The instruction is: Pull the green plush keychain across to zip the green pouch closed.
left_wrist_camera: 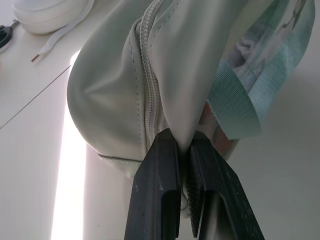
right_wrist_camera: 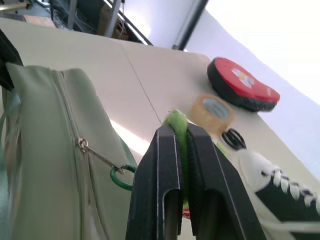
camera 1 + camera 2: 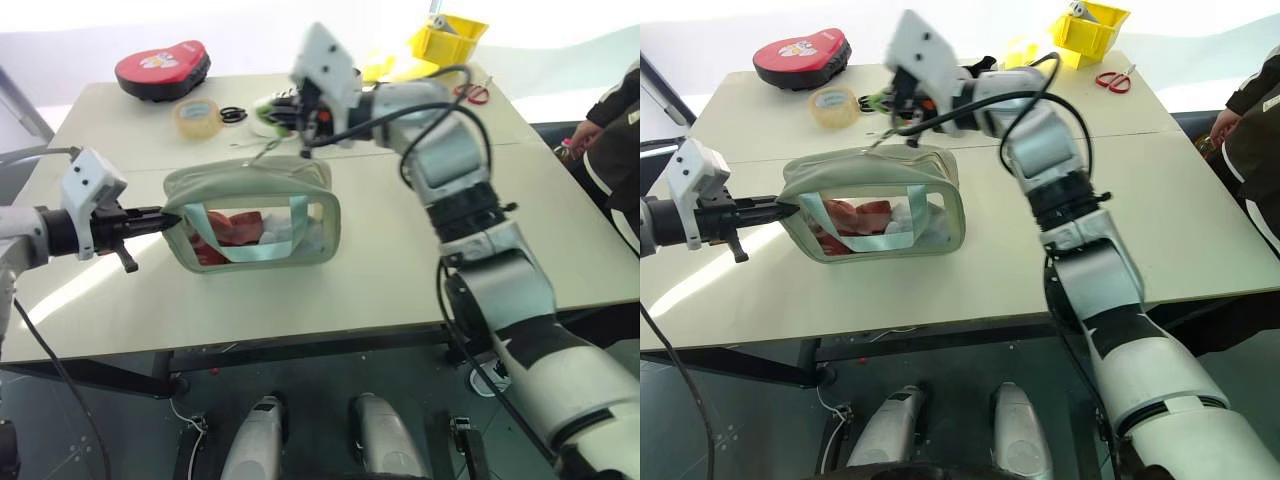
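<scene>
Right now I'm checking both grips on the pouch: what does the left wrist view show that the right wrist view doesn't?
Left wrist view: the left gripper, jaws pinching the end of the boxy pale sage-green pouch, plus its light teal strap.
Right wrist view: the right gripper, jaws shut on the small bright-green fuzzy plush keychain; red-and-black pad, tape roll.
Both: the pouch's zipper line and the table.

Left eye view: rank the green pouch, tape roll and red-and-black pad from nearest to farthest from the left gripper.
1. green pouch: its end is pinched by the left gripper.
2. tape roll: farther back on the table.
3. red-and-black pad: at the far edge.
</scene>
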`<control>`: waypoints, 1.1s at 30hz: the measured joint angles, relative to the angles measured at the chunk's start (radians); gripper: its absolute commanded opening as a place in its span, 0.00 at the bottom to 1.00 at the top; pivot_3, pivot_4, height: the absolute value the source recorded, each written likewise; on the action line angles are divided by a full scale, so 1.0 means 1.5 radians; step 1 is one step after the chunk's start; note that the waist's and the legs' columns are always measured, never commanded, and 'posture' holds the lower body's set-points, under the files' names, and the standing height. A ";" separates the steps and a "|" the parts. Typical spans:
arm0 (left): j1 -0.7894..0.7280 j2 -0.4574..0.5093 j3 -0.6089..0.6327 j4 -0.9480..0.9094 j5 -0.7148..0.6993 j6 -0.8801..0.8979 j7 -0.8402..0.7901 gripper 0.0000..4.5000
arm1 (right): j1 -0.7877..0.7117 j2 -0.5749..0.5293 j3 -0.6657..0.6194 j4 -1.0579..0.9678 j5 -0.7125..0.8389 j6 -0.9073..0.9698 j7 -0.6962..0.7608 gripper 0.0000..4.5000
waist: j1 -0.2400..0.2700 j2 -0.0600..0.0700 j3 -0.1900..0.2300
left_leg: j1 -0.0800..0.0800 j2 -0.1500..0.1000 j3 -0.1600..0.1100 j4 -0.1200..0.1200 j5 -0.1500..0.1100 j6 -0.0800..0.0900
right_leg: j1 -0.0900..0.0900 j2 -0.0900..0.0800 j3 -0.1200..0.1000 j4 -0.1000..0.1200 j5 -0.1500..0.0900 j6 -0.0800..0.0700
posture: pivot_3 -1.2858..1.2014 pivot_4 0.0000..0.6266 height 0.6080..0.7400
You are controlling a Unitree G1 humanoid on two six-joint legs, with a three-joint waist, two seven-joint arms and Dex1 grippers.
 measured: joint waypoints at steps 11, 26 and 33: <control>-0.033 -0.001 -0.029 0.025 0.006 -0.005 -0.013 0.00 | 0.131 -0.152 -0.024 -0.171 0.012 0.126 -0.024 0.01 | 0.001 0.000 0.000 | 0.000 0.000 0.001 0.000 0.000 0.000 | 0.000 0.000 0.000 0.000 0.000 0.000 | 0.52 0.24 1.00; -0.075 -0.001 -0.062 0.059 0.023 -0.009 -0.032 0.00 | 0.349 -0.064 0.001 -0.236 0.013 0.172 -0.148 0.01 | 0.000 0.000 0.000 | 0.000 0.000 0.000 0.001 0.000 0.000 | 0.001 0.000 0.000 0.000 0.000 0.000 | 0.52 0.24 1.00; -0.072 -0.001 -0.061 0.057 0.022 -0.007 -0.032 0.00 | 0.349 -0.022 0.011 -0.189 0.012 0.144 -0.180 0.01 | 0.000 0.000 0.000 | 0.000 0.000 0.000 0.001 0.000 0.000 | 0.001 0.000 0.000 0.000 0.000 0.000 | 0.52 0.24 1.00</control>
